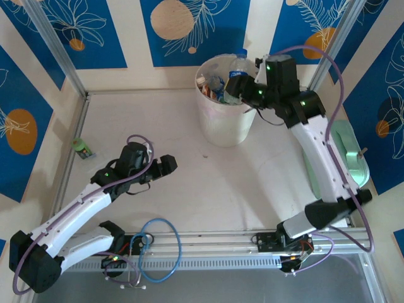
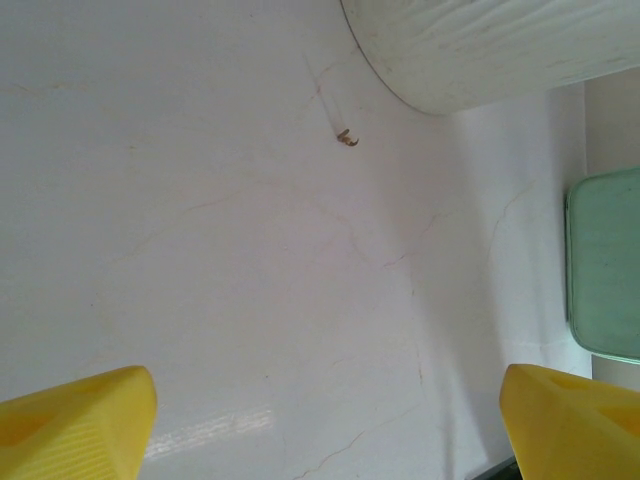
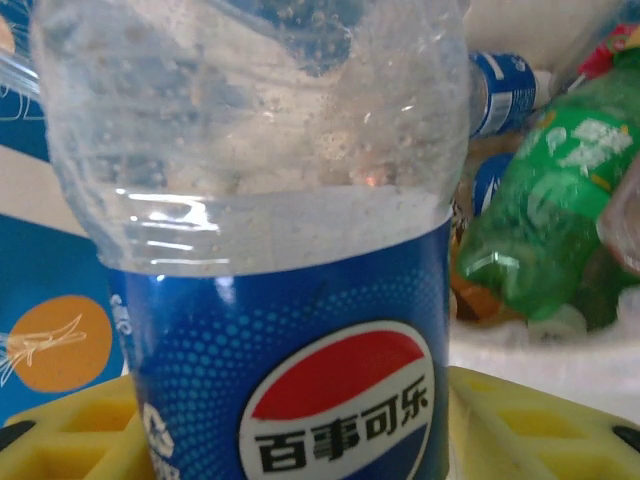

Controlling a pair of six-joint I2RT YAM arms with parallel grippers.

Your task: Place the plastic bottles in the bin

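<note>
Top external view is showing the right gripper (image 1: 235,85) clamping a blue-labelled bottle (image 1: 239,65), cap up, hanging directly over the bin (image 1: 221,126).

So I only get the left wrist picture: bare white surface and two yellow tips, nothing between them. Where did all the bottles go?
Observer: Several lie inside the bin, a green bottle among them.
Visitor: What's the other arm doing?
Observer: The right gripper grips a clear blue-labelled bottle at the bin's rim.
Visitor: Anything lying outside it?
Observer: One small green object lies near the left edge of the table; it's too small to tell whether it's a bottle.
</note>
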